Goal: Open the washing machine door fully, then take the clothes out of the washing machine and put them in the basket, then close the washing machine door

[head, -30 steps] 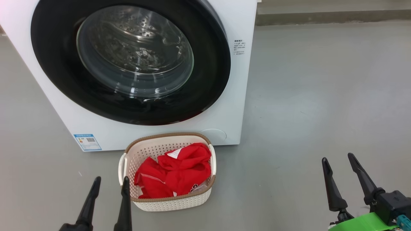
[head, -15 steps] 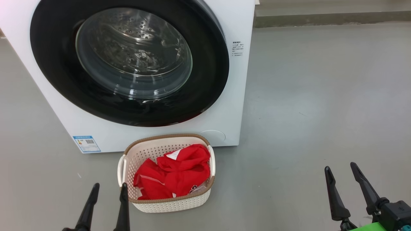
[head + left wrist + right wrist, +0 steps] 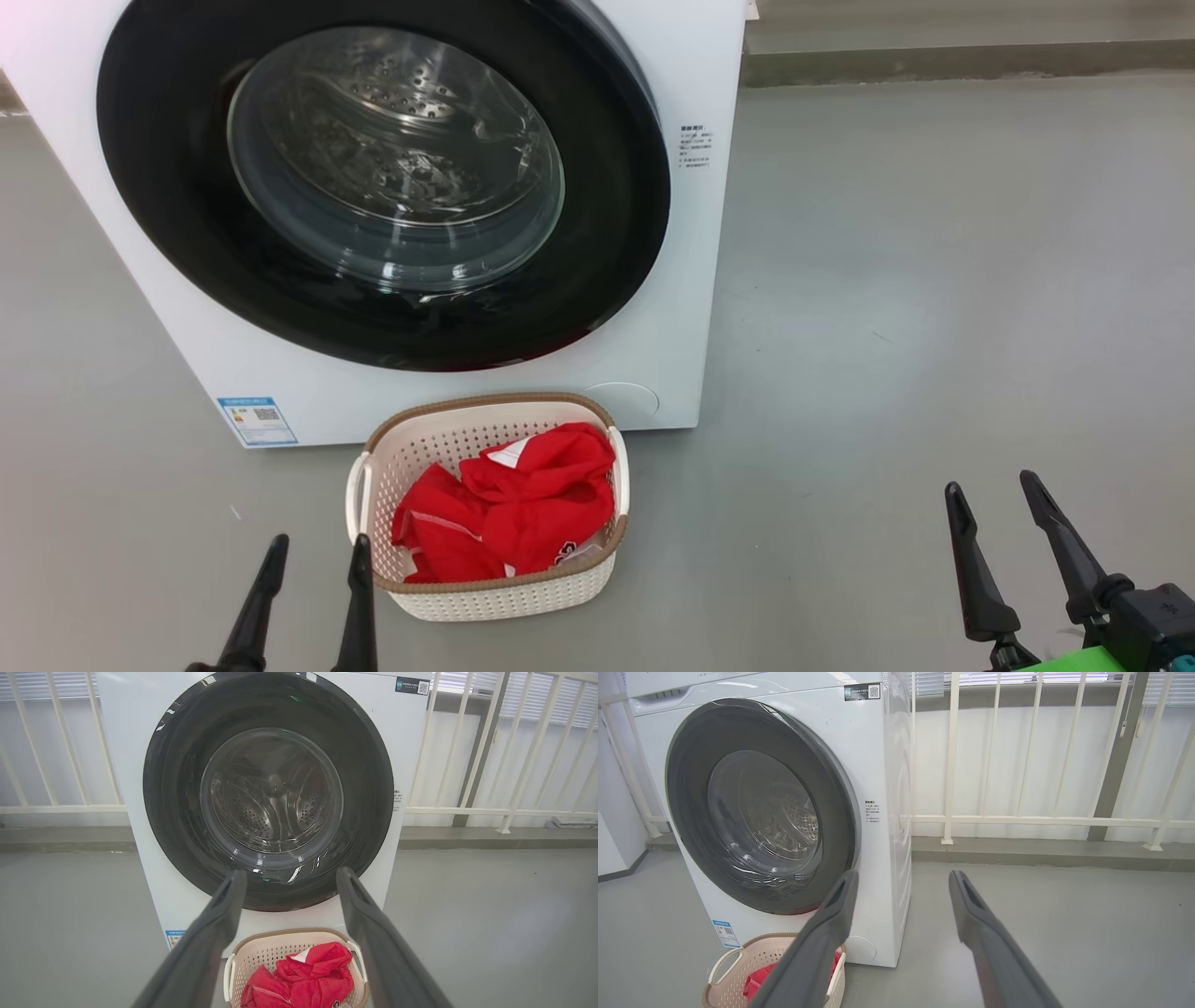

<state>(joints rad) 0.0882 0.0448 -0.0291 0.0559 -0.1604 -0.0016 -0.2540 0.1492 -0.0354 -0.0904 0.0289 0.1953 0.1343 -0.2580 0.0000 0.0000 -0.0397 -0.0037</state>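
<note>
1. Washing machine (image 3: 691, 280): a big white front-loading box standing on a grey floor (image 3: 934, 280), with a white railing (image 3: 1017, 820) along the wall behind it. In the head view it takes up the upper left.
2. Washing machine door (image 3: 616, 187): a large round door with a wide, glossy black rim. It lies shut, flush against the front of the machine. Through the bulging clear glass window (image 3: 397, 159) at its centre the perforated steel drum can be seen, with no red fabric visible inside.
3. Basket (image 3: 485, 602): a small cream perforated plastic basket with a brown woven-look rim and side handles. It stands on the floor just in front of the machine, below the lower edge of the door. Whether it touches the machine cannot be told.
4. Clothes (image 3: 523, 513): bright red, crumpled fabric with some white parts, lying inside the basket, mostly towards its right side.
5. Right claw (image 3: 990, 482): at the lower right of the head view, well apart from the basket. Its two long dark fingers are spread wide and hold nothing.
6. Left claw (image 3: 319, 541): at the lower left, just beside the basket's left handle. Its fingers are also spread apart and empty.
7. Blue label sticker (image 3: 257, 420): on the machine's lower left front corner.
</note>
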